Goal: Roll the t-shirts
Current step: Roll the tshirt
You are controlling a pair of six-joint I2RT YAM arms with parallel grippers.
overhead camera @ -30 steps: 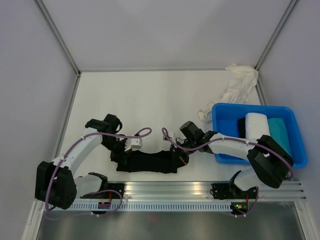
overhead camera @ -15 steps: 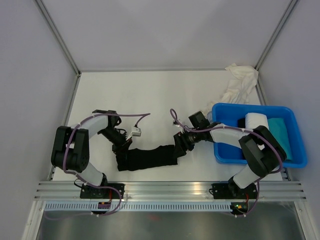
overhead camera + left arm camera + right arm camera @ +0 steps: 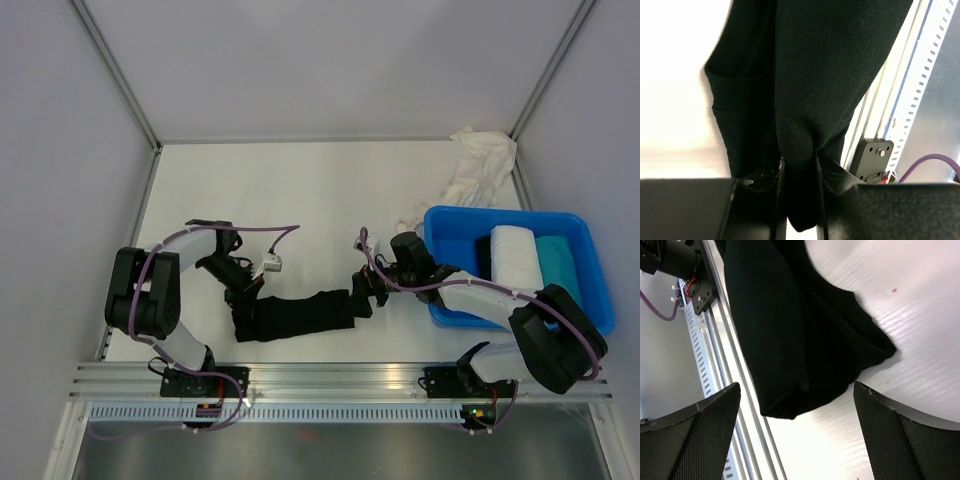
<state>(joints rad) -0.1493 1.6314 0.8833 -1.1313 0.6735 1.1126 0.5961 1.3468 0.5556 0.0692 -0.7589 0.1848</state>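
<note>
Four cloth tees are in sight from here. One is a soft, fine-knit black t-shirt (image 3: 295, 313), gathered into a long, lumpy band that lies across the near part of the smooth white table (image 3: 300, 190), just in front of the ribbed aluminium rail (image 3: 340, 380). The left gripper (image 3: 245, 293) has its two fingers pinched tight on the left end of that band; in the left wrist view the cloth bunches into a narrow fold between them and hangs out in creased layers with a stitched hem showing. The right gripper (image 3: 368, 295) stands at the band's right end with its fingers spread wide and holding nothing; in the right wrist view the two mesh-textured pads (image 3: 695, 430) sit far apart, and the shirt's rounded, folded end lies on the table between them, touching neither.

Off to the right sits one rectangular blue plastic tub (image 3: 600, 300) with a glossy rim. Two tees lie inside it side by side: a tight white roll (image 3: 515, 257) and a flat teal t-shirt (image 3: 560, 262), with a dark piece left of them that I cannot make out. One crumpled cream-white t-shirt (image 3: 475, 170) is heaped loosely at the far right corner, just beyond the tub
</note>
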